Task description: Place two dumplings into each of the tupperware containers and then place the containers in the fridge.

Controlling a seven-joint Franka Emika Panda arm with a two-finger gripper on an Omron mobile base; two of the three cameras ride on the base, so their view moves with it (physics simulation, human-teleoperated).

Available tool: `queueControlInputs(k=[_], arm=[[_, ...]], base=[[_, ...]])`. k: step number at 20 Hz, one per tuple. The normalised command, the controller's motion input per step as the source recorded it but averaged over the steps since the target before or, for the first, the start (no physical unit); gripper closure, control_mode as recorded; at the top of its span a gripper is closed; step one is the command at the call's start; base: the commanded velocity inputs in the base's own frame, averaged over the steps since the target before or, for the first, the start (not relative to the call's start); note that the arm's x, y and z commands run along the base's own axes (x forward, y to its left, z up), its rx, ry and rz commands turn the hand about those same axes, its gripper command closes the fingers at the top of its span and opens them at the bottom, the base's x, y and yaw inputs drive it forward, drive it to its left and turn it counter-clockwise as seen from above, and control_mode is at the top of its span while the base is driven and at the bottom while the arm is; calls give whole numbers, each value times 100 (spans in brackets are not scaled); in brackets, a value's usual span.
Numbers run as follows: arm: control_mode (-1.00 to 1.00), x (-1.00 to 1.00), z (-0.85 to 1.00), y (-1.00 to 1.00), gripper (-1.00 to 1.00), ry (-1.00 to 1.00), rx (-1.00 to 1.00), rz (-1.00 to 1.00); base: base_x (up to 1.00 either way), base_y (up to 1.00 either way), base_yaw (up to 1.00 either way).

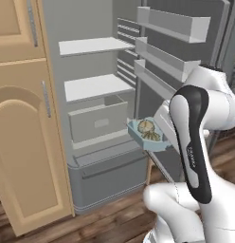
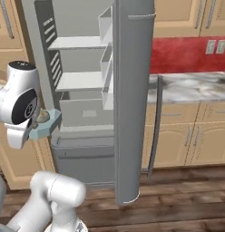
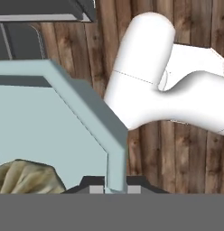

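The small light blue tupperware container [image 1: 138,131] [image 2: 50,123] [image 3: 64,122] hangs in the air in front of the open fridge [image 1: 91,88] [image 2: 132,90], at about the height of its grey drawer [image 1: 98,121]. Two beige pleated dumplings [image 1: 149,129] [image 2: 41,116] lie inside; the hand view shows one dumpling [image 3: 23,178] at its lower left. My gripper [image 3: 114,188] is shut on the container's rim wall. The white translucent container is out of view.
The fridge door [image 1: 171,52] stands open to the right with its racks facing in. White shelves [image 1: 93,46] sit above the drawer. Tan wooden cabinets [image 1: 24,142] flank the fridge on the left. A marble counter [image 2: 191,86] lies to the right, over a wooden floor [image 3: 177,153].
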Motion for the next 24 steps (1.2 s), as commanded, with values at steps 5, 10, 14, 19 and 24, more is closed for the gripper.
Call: queueControlInputs(k=[5,10,14,19,24], arm=[[100,0,0,0,100,0,0,0],[100,0,0,0,100,0,0,0],[100,0,0,0,100,0,0,0],[100,0,0,0,100,0,0,0],[100,0,0,0,100,0,0,0]], base=[[48,-1,8],[30,-2,8],[31,-16,13],[41,-31,21],[61,-32,17]])
